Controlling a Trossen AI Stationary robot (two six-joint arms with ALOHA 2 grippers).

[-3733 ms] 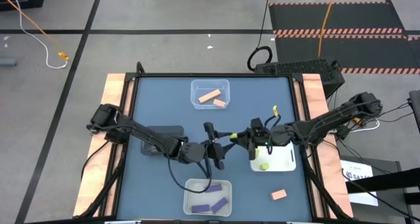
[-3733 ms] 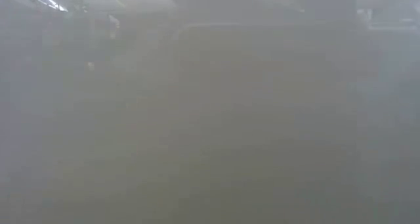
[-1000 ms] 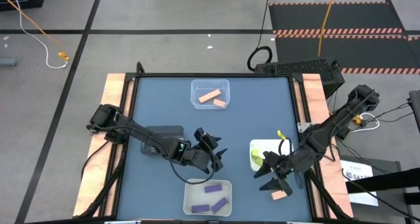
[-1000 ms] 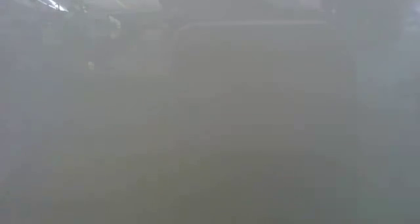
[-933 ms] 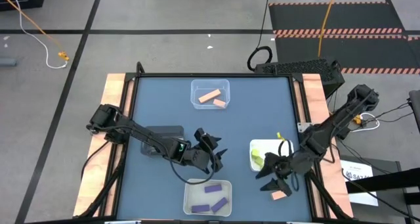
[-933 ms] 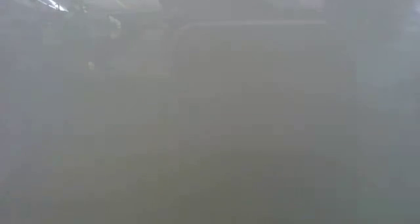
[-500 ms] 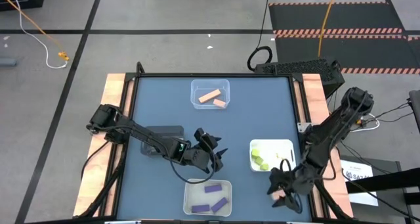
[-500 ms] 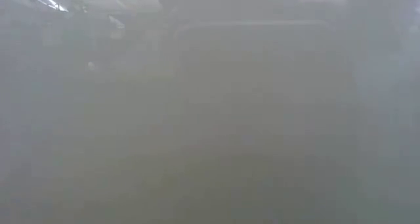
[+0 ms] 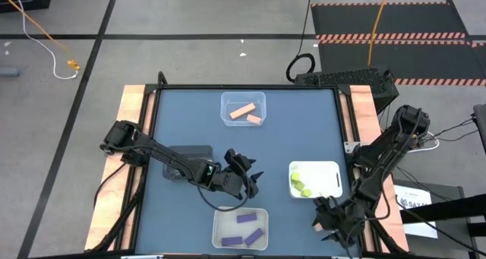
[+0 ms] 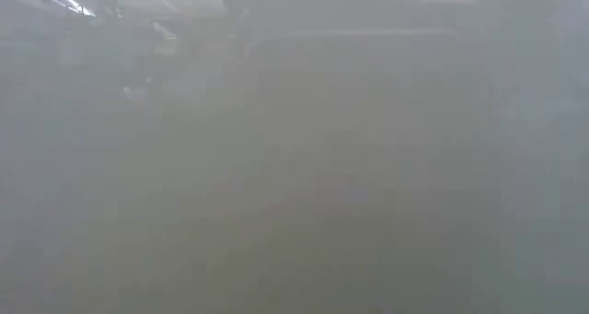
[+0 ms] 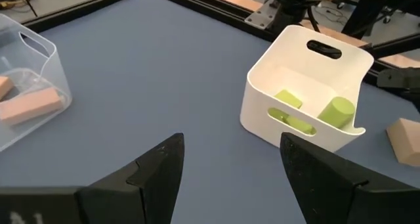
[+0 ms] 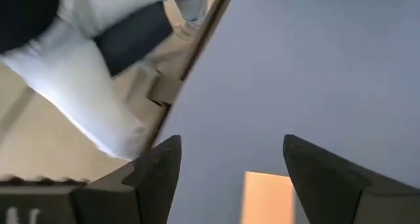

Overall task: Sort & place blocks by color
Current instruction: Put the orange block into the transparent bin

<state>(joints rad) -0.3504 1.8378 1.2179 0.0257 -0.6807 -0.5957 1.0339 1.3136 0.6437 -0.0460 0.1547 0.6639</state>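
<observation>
Right hand over the last loose orange block

The right hand [image 12: 226, 168], fingers apart and empty, hovers above the orange block [image 12: 268, 198] at the worktop's [image 9: 190, 115] near right corner. Better to centre the block between the fingers before closing. The left hand [image 11: 230, 161] waits open mid-worktop.

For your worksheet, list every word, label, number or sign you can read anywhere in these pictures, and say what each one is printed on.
None can be read for certain.
White sheet beside the table's right edge, high view: dark print, too small to read.
Left gripper, left wrist view: pale marks at the picture's lower left corner, cut off, unreadable.
Right gripper, right wrist view: similar marks, unreadable.
Low view: wholly fogged.
</observation>
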